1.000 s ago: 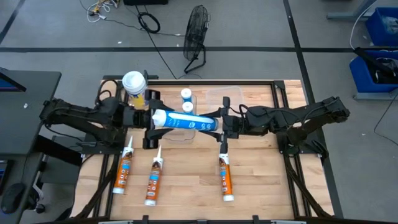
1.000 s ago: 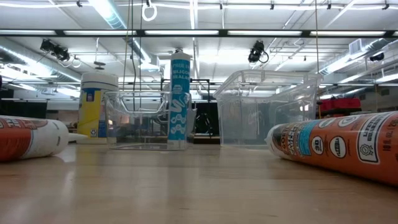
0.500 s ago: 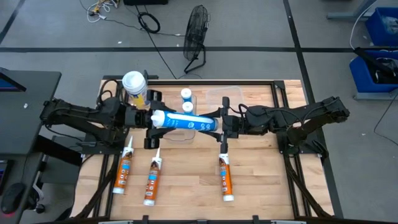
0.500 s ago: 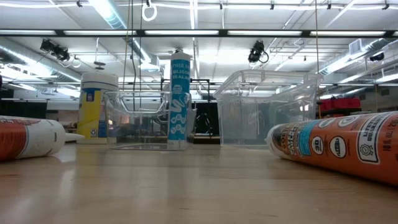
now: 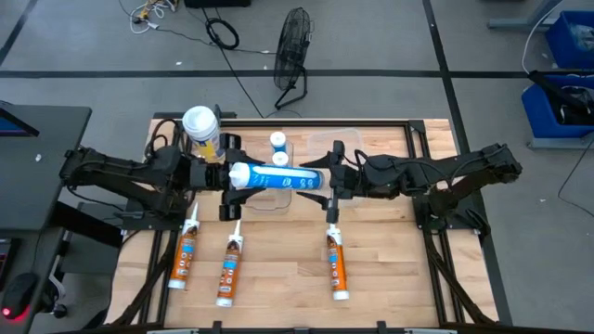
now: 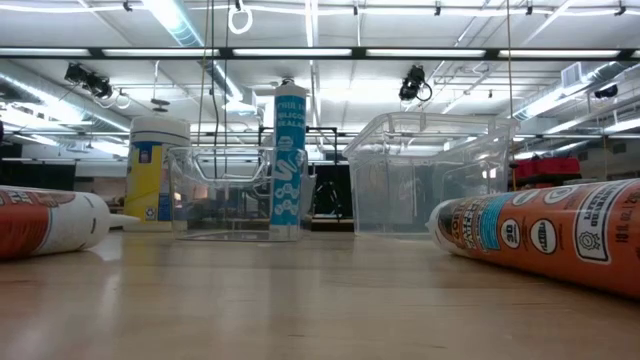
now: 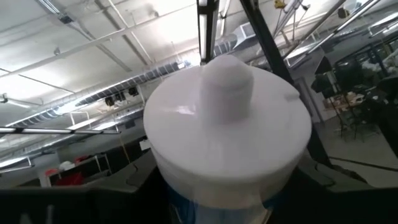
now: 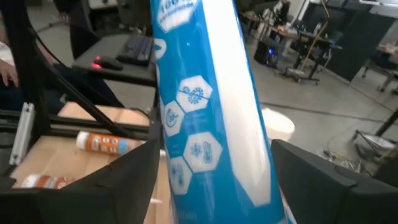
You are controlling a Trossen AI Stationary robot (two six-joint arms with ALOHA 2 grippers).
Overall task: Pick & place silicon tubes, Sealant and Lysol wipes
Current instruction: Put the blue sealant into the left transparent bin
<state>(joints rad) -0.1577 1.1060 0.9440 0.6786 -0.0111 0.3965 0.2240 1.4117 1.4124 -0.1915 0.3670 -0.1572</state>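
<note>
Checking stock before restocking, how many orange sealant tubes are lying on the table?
3. Orange sealant tubes lie along the table's front in the high view: one at left, one beside it, one right of centre. None seems hidden.

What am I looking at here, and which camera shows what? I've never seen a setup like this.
This is a robot with two dark arms working over a wooden table. One camera looks straight down, one sits at table height, and one rides on each wrist. The left arm's fingers grip the capped end of a blue-and-white tube, holding it tilted in the air. The right arm's fingers stand open on either side of its other end. Below are clear bins, one with tubes standing in it. Three orange tubes lie on the table, and the Lysol wipes stand at the back.
</note>
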